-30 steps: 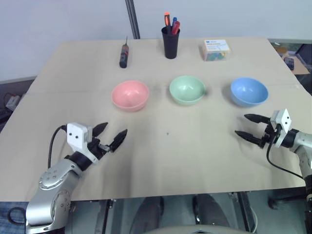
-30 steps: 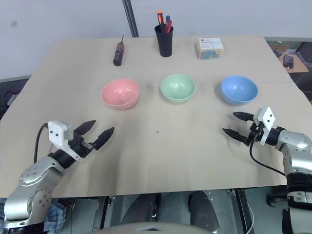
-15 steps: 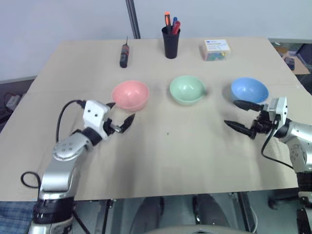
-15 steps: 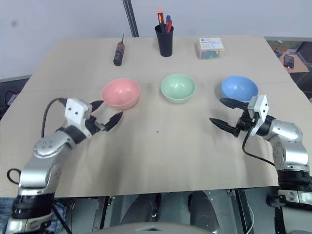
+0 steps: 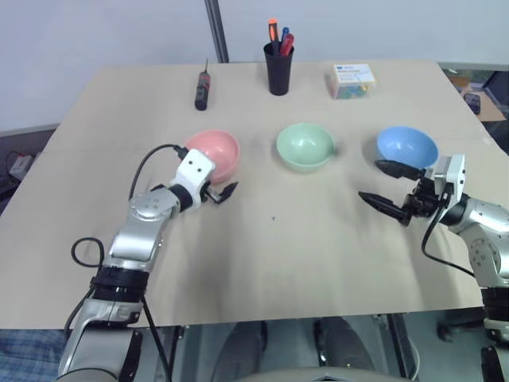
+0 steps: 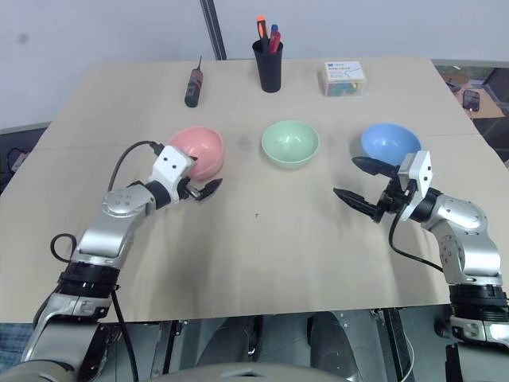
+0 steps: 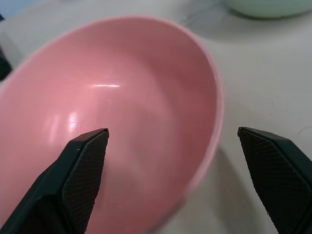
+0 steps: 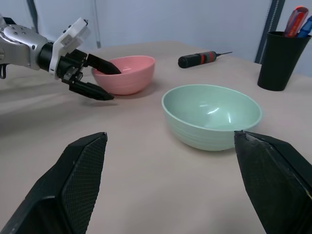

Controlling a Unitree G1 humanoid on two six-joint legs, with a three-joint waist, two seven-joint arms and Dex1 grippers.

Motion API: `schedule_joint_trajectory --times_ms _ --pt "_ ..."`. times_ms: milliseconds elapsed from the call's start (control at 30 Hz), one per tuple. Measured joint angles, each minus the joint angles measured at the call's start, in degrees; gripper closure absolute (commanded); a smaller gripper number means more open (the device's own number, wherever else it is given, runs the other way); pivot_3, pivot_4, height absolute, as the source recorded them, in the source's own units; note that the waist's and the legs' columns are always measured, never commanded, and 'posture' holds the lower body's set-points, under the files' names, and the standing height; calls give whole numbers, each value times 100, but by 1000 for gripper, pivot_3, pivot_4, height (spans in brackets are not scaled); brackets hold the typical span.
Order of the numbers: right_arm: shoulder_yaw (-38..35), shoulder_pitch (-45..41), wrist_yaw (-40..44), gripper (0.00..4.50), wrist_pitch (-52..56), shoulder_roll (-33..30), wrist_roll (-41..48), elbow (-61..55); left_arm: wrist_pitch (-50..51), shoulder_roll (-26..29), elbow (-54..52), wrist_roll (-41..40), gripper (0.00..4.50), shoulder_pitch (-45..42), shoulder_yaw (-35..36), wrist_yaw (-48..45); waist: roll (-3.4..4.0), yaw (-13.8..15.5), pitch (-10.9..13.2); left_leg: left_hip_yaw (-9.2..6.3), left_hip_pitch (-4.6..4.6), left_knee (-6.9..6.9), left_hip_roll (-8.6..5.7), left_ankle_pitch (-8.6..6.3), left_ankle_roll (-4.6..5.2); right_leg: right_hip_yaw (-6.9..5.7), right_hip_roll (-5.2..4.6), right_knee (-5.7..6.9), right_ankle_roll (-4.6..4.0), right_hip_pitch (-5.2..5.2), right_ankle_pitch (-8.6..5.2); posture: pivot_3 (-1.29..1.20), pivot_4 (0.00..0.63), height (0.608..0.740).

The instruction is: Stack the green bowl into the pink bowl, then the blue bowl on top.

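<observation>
My left gripper (image 5: pixel 208 185) has come forward from the near left of the table (image 5: pixel 262 263) and now sits right at the pink bowl (image 5: pixel 215 153). In the left wrist view one finger (image 7: pixel 83 165) is inside the bowl over its rim, the other outside on the table side, so the jaws straddle the wall, spread and not clamped; I hold nothing yet. The pink bowl looks tipped, its opening tilted toward me, so I judge I'm already nudging it.

My right gripper (image 5: pixel 391 189) has risen and swung inward. It hovers fully spread just in front of the blue bowl (image 5: pixel 407 148), empty, with the green bowl (image 8: pixel 210 116) dead ahead between its fingers in the right wrist view.

What that means: nothing is stacked. All three bowls sit in their row, pink on my left, green in the middle, blue on my right, well apart from each other. The left looks set to steady the pink bowl, the right to fetch the green one, I'd say.

Hard to make out: my left hand covers the pink bowl's near edge in the head views, so I cannot tell whether its base has lifted off the table. The inner finger's contact with the bowl wall is unclear too.

Behind stand a black pen cup (image 5: pixel 278 68), a screwdriver (image 5: pixel 202 89) and a small box (image 5: pixel 352 81), untouched.
</observation>
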Motion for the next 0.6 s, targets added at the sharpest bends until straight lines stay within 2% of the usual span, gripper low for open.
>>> schedule_joint_trajectory --times_ms 33,100,133,200,300,533,600 --pt "0 1 -1 0 0 1 0 -1 -22 -5 28 18 1541 -24 -9 -12 0 0 0 0 -1 0 0 0 0 0 0 -1 0 0 0 0 150 740" --pt "-5 42 -12 0 0 -6 -3 -11 -126 -18 155 76 2481 -134 -65 -74 0 3 0 -2 -2 0 0 0 0 -1 0 -1 0 0 0 0 150 740" --pt "-5 62 -14 0 0 -6 -4 -14 -146 -22 206 101 2703 -187 -94 -116 0 4 0 -2 -2 0 -1 0 0 -1 0 -1 0 0 0 0 150 740" --pt "-4 79 -17 0 0 -11 -6 -24 -153 -23 287 143 3690 -281 -156 -247 0 0 0 -1 -1 0 -1 0 0 0 -1 0 0 0 0 0 150 740" --pt "-8 123 -20 0 0 -37 -6 -25 -142 30 207 153 4447 -365 -190 -411 0 -1 0 -3 -1 1 -1 0 0 -3 0 2 0 0 0 0 150 740" --pt "-10 137 -25 0 1 -71 -6 -69 206 275 -473 176 4447 -428 -663 -1205 -1 -1 1 1 -7 3 -2 0 0 -5 0 -1 0 0 0 0 150 740" --pt "-9 137 -24 0 0 -71 -8 -73 308 323 -1124 173 4447 -434 -978 -1602 -1 1 1 3 -8 2 -1 0 0 -4 0 -1 0 0 0 0 150 740"
